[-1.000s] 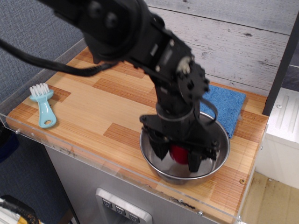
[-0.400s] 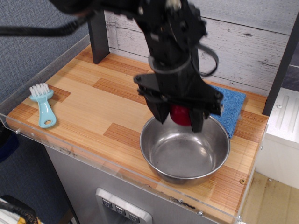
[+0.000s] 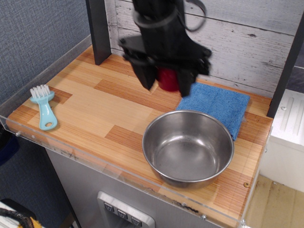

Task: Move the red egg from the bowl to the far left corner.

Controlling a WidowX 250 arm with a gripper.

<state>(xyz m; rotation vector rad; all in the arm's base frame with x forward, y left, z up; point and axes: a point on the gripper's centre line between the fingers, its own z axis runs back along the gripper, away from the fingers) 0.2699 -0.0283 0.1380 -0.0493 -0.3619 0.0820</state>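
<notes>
The work surface is a wood-plank countertop [image 3: 95, 102] with alternating light and reddish strips, edged at the front and right by a clear acrylic rim [image 3: 71, 154]. A whitewashed plank wall [image 3: 247, 42] closes the rear. A dark square post [image 3: 99, 31] stands at the rear left. Grey textured fabric panelling [image 3: 33, 38] covers the left side. The cabinet front [image 3: 85, 190] below is grey, with a switch panel [image 3: 124, 213]. Light wood flooring [image 3: 275, 204] shows at lower right
</notes>
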